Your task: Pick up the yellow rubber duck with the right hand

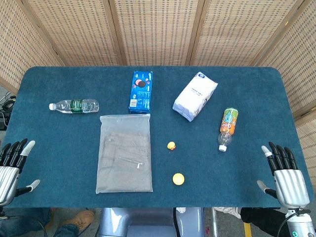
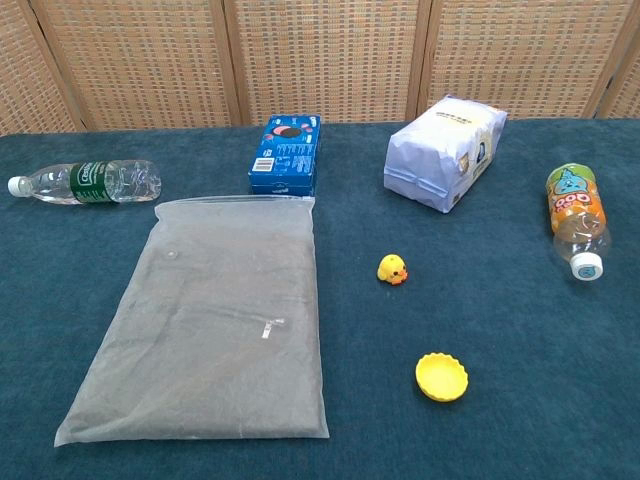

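**A small, light duck waits in the middle of the table, both hands empty**

At the far left, the left hand (image 1: 12,165) rests at the near edge of the table (image 1: 59,79), its fingers (image 1: 17,148) spread apart and holding nothing. The table has a dark blue cloth with a soft, felt-like surface. On it lies a clear water bottle (image 1: 74,105) on its side, smooth and round, with a green label. Next comes a flat frosted plastic bag (image 1: 124,153), thin and floppy, and behind it a stiff blue biscuit box (image 1: 140,91).

The yellow rubber duck (image 1: 171,146) sits near the middle of the table, apart from everything, between the bag and the juice bottle. It looks very small, light and a little soft, so I judge it will yield under pressure and can slip or roll away if it is pushed from 1 side only. A gentle pinch on the 2 sides of its round body seems the best hold. Just in front of it lies a yellow cap (image 1: 178,178), a shallow ribbed disc that could be mistaken for it.

Further right are a white crinkled paper bag (image 1: 194,96) and an orange juice bottle (image 1: 228,127) lying down. The right hand (image 1: 286,180) is at the near right edge, well apart from the duck, fingers (image 1: 282,154) extended and open, with nothing in them.
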Controlling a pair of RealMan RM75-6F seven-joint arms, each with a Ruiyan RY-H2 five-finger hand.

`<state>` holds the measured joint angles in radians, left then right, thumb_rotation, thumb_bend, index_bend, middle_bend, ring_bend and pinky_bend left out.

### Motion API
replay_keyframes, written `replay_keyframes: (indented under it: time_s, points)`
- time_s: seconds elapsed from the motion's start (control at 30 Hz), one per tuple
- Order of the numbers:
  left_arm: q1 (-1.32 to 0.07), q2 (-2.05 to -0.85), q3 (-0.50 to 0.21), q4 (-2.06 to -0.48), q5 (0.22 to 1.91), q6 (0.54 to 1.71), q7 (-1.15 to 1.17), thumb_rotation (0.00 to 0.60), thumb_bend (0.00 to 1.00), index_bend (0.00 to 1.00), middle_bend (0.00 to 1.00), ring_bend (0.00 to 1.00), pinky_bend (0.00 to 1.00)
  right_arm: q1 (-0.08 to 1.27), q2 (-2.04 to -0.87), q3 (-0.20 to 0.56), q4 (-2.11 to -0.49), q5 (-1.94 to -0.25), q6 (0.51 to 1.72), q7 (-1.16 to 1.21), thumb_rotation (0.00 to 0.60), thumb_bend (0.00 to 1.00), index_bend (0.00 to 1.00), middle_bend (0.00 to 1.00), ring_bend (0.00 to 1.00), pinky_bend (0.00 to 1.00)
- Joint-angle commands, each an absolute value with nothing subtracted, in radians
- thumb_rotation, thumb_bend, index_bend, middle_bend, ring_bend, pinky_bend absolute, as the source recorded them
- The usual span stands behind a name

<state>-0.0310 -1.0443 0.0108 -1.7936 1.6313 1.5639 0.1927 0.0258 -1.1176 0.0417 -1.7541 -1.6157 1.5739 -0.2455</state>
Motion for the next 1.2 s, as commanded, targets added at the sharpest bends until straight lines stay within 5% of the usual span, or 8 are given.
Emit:
replay_keyframes:
  time_s: [0.03,0.33,0.6,0.83,1.2]
  points:
    - [-0.031,-1.046,0.011,-1.792,1.633,1.564,0.193,0.600,0.01,0.00,0.00,0.00,0.00,0.026,-1.117,0.041,-1.753,-1.614,1.571,-0.246,0.600,0.00,0.05,0.00,0.00,0.00]
    - [-0.029,-1.053,0.008,-1.782,1.645,1.579,0.182,0.600,0.01,0.00,0.00,0.00,0.00,0.049,-1.124,0.040,-1.751,-1.613,1.529,-0.252,0.600,0.00,0.09,0.00,0.00,0.00]
    - [-0.056,-1.077,-0.017,-1.782,1.580,1.523,0.228,0.600,0.01,0.00,0.00,0.00,0.00,0.315,-1.140,0.164,-1.850,-1.531,1.189,-0.408,0.600,0.00,0.15,0.00,0.00,0.00]
    - [-0.077,-1.097,-0.033,-1.771,1.530,1.482,0.256,0.600,0.01,0.00,0.00,0.00,0.00,0.504,-1.332,0.244,-1.675,-1.397,1.014,-0.478,0.600,0.00,0.33,0.00,0.00,0.00]
    - [-0.106,-1.117,-0.049,-1.753,1.466,1.430,0.280,0.600,0.02,0.00,0.00,0.00,0.00,0.672,-1.562,0.277,-1.532,-1.089,0.895,-0.610,0.600,0.03,0.38,0.00,0.00,0.00]
